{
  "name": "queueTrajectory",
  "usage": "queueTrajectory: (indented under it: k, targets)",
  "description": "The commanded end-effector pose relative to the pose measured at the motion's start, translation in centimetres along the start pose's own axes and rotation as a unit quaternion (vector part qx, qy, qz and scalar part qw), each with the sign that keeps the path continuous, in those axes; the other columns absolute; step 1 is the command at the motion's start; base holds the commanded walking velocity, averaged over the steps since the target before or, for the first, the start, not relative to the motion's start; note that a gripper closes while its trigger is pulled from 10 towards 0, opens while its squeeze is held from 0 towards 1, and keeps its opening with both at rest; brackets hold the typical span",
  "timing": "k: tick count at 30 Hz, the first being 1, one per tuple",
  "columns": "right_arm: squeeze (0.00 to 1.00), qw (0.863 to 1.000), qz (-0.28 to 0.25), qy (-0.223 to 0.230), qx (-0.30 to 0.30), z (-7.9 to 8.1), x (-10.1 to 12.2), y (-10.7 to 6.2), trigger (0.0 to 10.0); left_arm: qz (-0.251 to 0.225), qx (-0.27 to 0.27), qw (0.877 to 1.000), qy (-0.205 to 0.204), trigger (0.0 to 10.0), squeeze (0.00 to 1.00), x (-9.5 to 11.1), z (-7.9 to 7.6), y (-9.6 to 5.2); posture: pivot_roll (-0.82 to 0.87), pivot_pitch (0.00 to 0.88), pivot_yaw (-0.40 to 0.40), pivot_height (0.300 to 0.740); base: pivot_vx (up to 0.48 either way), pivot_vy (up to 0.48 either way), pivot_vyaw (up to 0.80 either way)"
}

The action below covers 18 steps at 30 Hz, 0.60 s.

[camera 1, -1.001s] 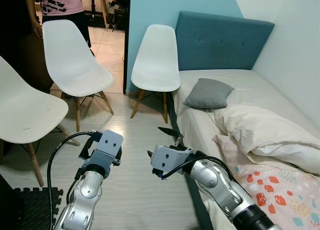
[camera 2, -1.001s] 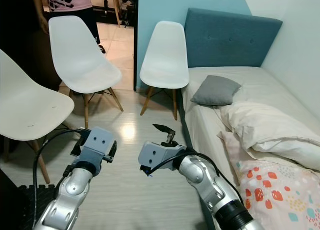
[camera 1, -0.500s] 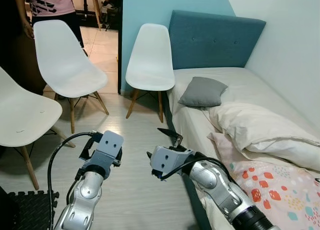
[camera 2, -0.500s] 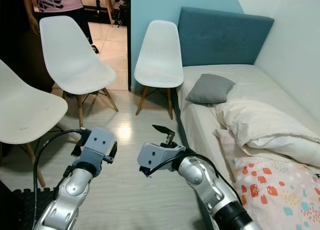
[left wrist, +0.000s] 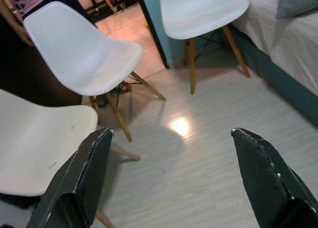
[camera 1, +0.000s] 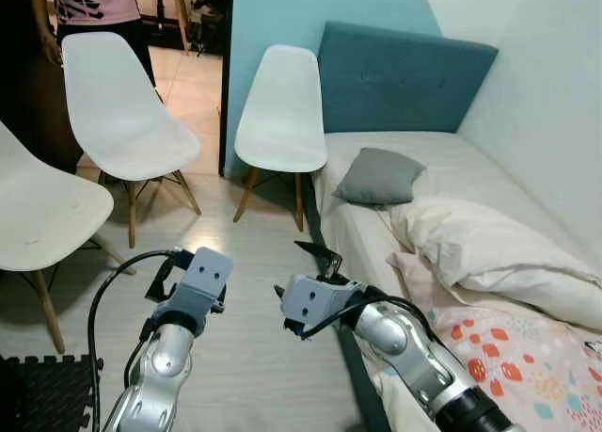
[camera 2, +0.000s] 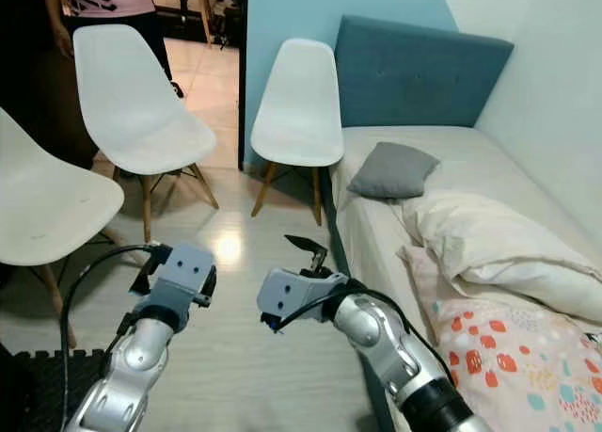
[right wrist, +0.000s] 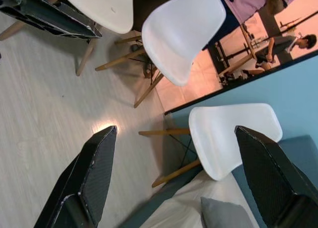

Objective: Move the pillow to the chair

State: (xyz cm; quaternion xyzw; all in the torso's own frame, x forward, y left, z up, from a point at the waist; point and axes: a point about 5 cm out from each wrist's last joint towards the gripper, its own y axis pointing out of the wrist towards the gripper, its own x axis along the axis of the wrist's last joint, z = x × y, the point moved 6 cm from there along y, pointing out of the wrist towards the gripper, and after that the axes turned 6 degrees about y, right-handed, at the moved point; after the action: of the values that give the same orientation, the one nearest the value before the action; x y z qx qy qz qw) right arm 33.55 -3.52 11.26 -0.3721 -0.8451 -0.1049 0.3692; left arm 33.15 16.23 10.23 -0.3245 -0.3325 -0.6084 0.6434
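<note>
Left eye view: the grey pillow (camera 1: 378,177) lies on the bed (camera 1: 442,159), centre right; a white chair (camera 1: 280,112) stands beside it. Left wrist view: left tool (left wrist: 174,176) spread open over floor. Right wrist view: right tool (right wrist: 189,176) open too.

Bright even indoor light, sharp focus; glare patch on floor (camera 1: 209,241); dark left edge

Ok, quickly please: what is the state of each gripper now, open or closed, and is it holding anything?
Left gripper: open, holding nothing, over the floor.
Right gripper: open, holding nothing; the grey pillow lies on the bed.
</note>
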Motion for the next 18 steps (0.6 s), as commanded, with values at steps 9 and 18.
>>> queueTrajectory:
  k: [9,18]
  targets:
    - [0.00,1.000,0.010,-0.010,0.003,0.3,0.0,-0.1,10.0,-0.019,0.002,0.999,-0.047,10.0,0.00,1.0,0.4,0.2,0.07,0.000,-0.153,0.735,0.000,0.000,0.00]
    - [0.00,0.908,0.023,0.370,-0.193,-5.8,-2.9,-1.6,10.0,-0.037,-0.007,0.993,-0.110,10.0,0.00,1.7,0.4,-0.9,0.10,0.000,-0.130,0.735,0.000,0.000,0.00]
